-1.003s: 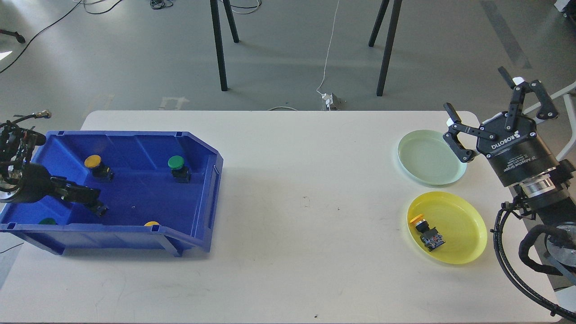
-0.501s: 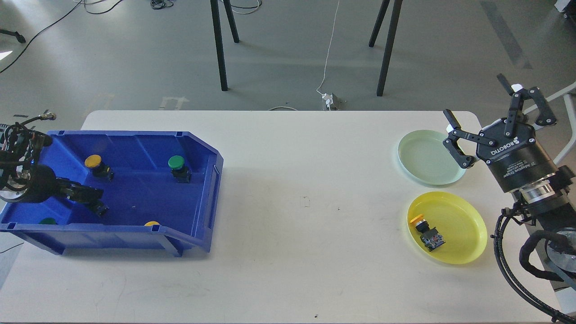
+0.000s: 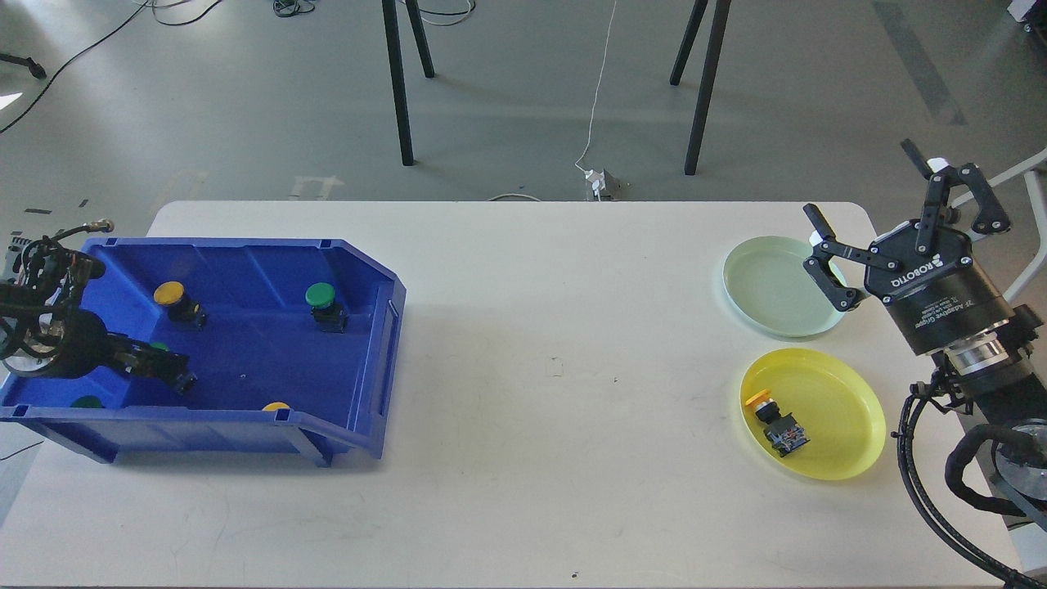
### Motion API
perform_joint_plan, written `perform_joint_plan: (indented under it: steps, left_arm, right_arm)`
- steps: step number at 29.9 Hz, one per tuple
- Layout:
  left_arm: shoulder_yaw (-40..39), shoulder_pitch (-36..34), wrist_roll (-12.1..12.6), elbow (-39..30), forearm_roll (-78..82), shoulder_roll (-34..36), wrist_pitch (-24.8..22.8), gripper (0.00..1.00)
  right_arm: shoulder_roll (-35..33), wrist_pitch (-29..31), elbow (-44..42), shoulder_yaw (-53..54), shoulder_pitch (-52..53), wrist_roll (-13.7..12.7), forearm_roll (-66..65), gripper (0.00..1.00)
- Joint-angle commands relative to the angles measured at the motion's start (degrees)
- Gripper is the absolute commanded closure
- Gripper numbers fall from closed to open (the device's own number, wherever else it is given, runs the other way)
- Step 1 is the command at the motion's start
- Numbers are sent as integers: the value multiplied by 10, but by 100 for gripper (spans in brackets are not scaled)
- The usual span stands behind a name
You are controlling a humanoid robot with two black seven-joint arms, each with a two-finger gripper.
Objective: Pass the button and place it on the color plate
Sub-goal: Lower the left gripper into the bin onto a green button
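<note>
The blue bin (image 3: 372, 343) on the left holds a yellow button (image 3: 170, 293), a green button (image 3: 320, 296), and a green cap (image 3: 86, 402) and a yellow cap (image 3: 276, 406) half hidden by its front wall. My left gripper (image 3: 173, 376) is low inside the bin, dark, with a bit of green showing beside it; its fingers cannot be told apart. My right gripper (image 3: 860, 182) is open and empty, raised by the right edge of the pale green plate (image 3: 769, 286). The yellow plate (image 3: 851, 409) holds a yellow-capped button (image 3: 773, 419).
The bin's walls surround my left gripper. The white table (image 3: 556, 368) lies between bin and plates. Black stand legs (image 3: 397, 82) and cables are on the floor behind the table.
My left arm has shifted a little to the right inside the bin, fingertips staying put. My right gripper has turned and drifted slightly, still open.
</note>
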Motion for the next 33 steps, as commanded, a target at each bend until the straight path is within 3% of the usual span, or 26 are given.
perform_joint_plan:
  steps: [1, 14, 33]
  left_arm:
    - [1, 0, 0, 6, 0, -8, 0, 3]
    - [0, 0, 0, 10, 1, -11, 2, 19]
    - [17, 1, 0, 9, 2, -9, 9, 34]
  right_arm:
    - [0, 1, 0, 0, -4, 0, -1, 2]
    - [-4, 2, -1, 0, -14, 0, -2, 2]
    - [-5, 3, -1, 1, -26, 5, -2, 2]
